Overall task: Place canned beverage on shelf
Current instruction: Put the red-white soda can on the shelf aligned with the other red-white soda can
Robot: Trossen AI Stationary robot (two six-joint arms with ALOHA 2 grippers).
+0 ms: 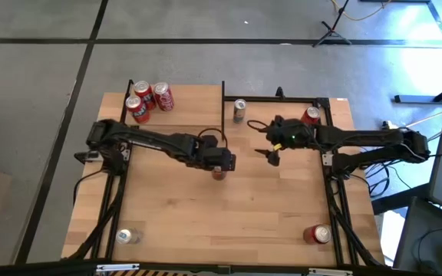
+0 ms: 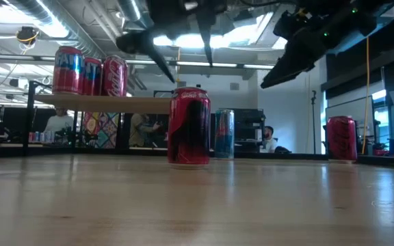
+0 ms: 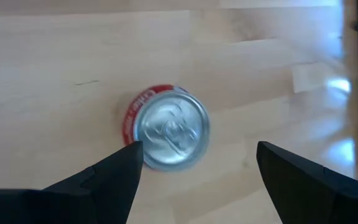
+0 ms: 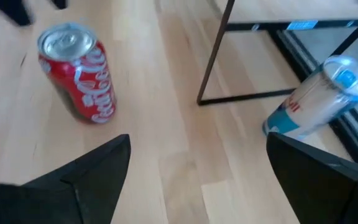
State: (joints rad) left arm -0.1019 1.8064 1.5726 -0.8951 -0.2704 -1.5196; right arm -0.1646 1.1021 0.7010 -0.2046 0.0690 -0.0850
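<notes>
Hovering over the middle of the table, the left gripper points straight down with its fingers spread wide and released, holding nothing. Directly beneath it stands the red cola can, upright on the bare wood; in the left wrist view its silver top sits nearer one fingertip than the other, and the low view shows the fingers well above the can's rim. The right gripper hangs in the air just to the right of that can, tilted downward, its fingers also parted and empty. The shelf occupies the table's far left corner, a light board on thin black posts, with three red cans already standing together on it. A silver-and-blue can stands on the table beside the shelf's right edge. Another red can stands at the far right corner, one more stands at the near right, and a pale can stands at the near left
</notes>
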